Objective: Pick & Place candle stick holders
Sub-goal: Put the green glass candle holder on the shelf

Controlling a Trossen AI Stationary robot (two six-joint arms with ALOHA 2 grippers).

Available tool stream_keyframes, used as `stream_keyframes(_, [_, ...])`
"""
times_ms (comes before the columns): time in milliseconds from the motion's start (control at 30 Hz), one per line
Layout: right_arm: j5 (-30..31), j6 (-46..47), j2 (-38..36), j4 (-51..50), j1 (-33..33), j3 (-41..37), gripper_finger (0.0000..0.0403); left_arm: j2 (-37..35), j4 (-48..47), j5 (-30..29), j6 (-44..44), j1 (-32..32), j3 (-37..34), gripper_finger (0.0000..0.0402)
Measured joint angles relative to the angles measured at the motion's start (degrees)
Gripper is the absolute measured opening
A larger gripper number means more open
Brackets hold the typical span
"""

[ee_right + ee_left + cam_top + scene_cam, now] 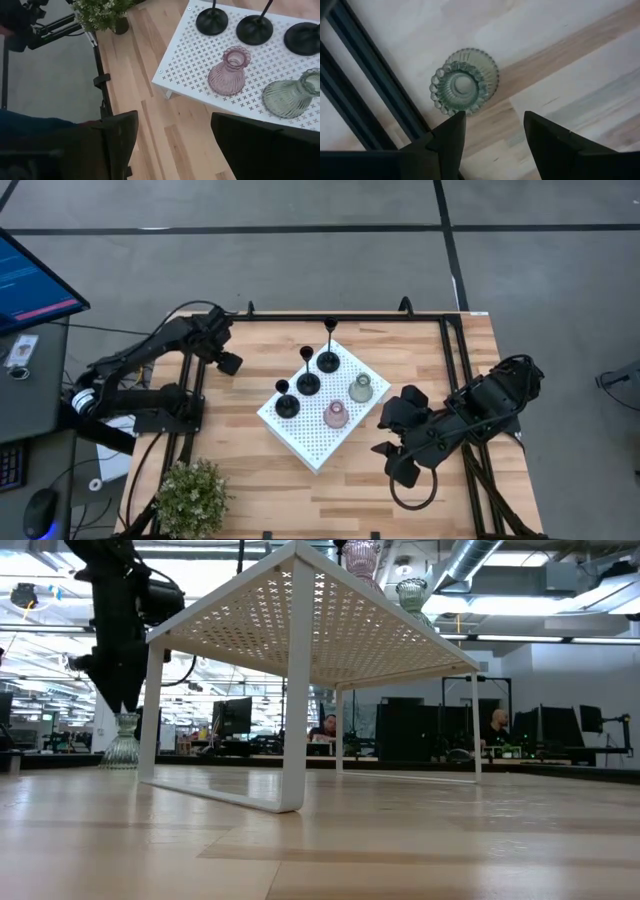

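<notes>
High view shows the left gripper (228,361) bent in over the tabletop's (250,480) far left edge, well apart from the white perforated board (318,442) carrying three black candle stick holders (308,383), a pink holder (336,415) and a pale green holder (361,389), while the right gripper (395,445) waits beside the board's right side. Left wrist view looks down between parted, empty jaws at a clear green holder (464,83) standing on bare wood beside the dark frame rail (367,80). Right wrist view shows its jaws wide apart, holding nothing, with open wood between them and the board.
</notes>
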Motion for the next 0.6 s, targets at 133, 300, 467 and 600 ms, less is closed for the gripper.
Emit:
stream_keyframes(133, [0.10, 0.00, 0.00, -0.22, 0.01, 0.00, 0.0243, -0.10, 2.00, 0.28, 0.02, -0.01, -1.11, 0.0203])
stream_keyframes(300, [0.12, 0.00, 0.00, -0.24, 0.01, 0.00, 0.0243, -0.07, 3.21, 0.54, 0.09, -0.06, -0.96, 0.0202])
stream_keyframes(467, [0.12, -0.27, 0.00, -0.24, 0.01, 0.00, 0.0243, -1.06, 2.92, 2.79, -0.22, -2.00, 0.87, 0.0202])
stream_keyframes(600, [0.12, -0.90, 0.02, -0.24, -0.15, 0.00, 0.0243, -2.30, 3.62, 1.41, 0.08, -2.74, 2.99, 0.0202])
